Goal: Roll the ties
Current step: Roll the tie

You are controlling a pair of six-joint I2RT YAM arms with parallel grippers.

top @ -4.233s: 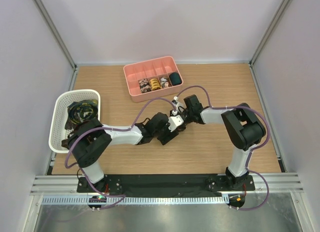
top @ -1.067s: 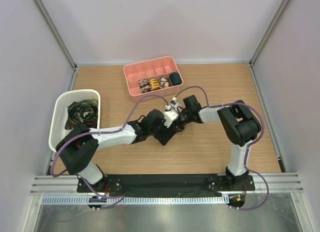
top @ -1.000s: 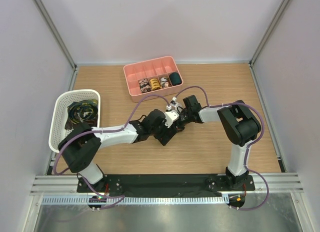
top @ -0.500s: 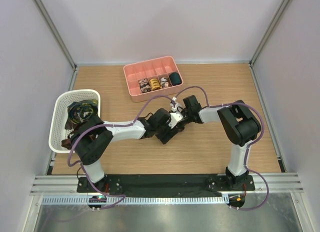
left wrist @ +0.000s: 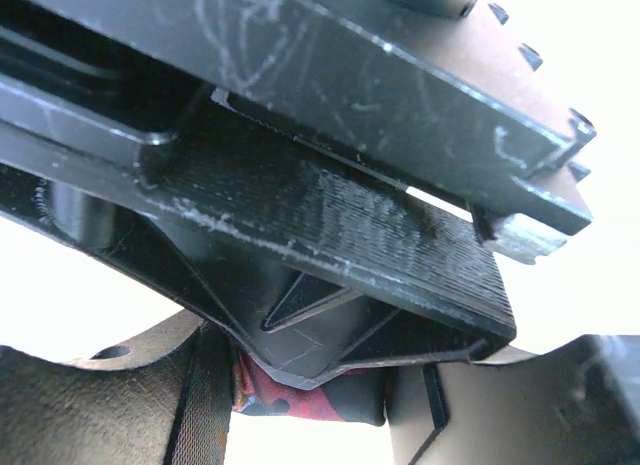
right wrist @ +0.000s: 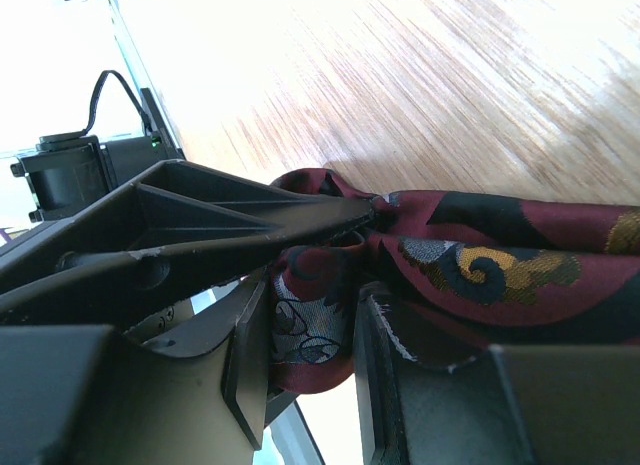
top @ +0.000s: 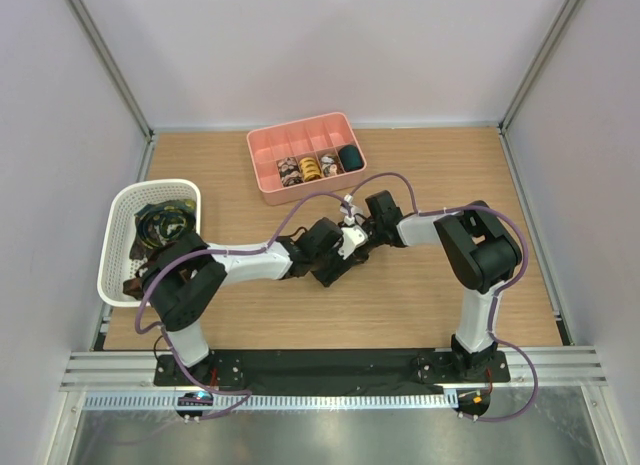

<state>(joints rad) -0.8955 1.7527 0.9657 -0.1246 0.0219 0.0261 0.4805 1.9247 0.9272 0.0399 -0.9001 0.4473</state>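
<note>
Station check, rig viewed remotely.

**Claws.** I see the left claw and the right claw meeting tip to tip above the middle of the table.
- The right claw is part-closed, and its wrist view shows the fingers gripping a dark red tie with gold and grey scrollwork.
- The fabric is bunched between the fingers and trails off to the right.
- One dark finger of the left claw touches that bunch.
- I cannot tell how far the left claw is open, or whether it grips anything. Its own camera shows only black finger surfaces and a scrap of red cloth below them.

**Surface.** The table is light wood-grain board, and in the right wrist view it is glossy with glare.
- Beyond the claws, toward the far wall, sits a pink divided tray with coiled ties in its compartments.
- Well to the left of the left claw stands a white mesh basket holding loose ties.

**Room.** Plain pale walls enclose the table on three sides, with metal frame posts at the corners. Behind the claws, both arm bases are bolted to a black plate on aluminium rails.
</note>
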